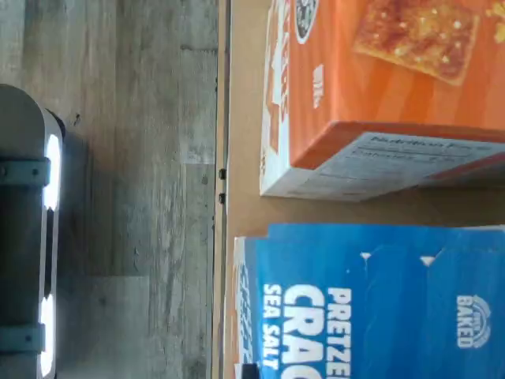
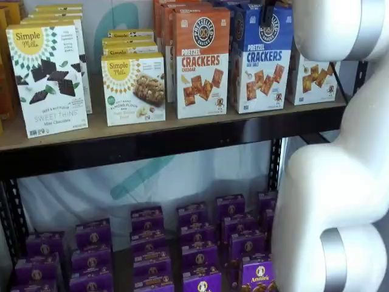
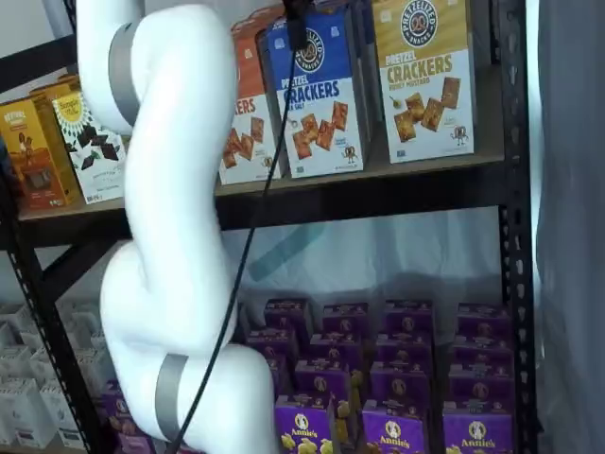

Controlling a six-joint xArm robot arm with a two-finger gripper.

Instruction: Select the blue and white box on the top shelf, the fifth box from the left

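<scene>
target: blue and white box [image 2: 261, 58] upright on the top shelf [image 2: 152, 141], between orange Cheddar box [image 2: 201, 61] and yellow-topped box [image 3: 423, 76]
gripper: gripper [image 2: 268, 12] dark fingers at box top edge, spread or pinching cannot tell
wrist view: blue top close below camera
progress: approach done; grasp and pull-out left, box not lifted

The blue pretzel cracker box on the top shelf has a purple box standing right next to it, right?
Not quite. The box beside the blue and white box on the top shelf is orange, the Cheddar crackers box, as a shelf view shows. The purple boxes sit on the shelf below.
</scene>
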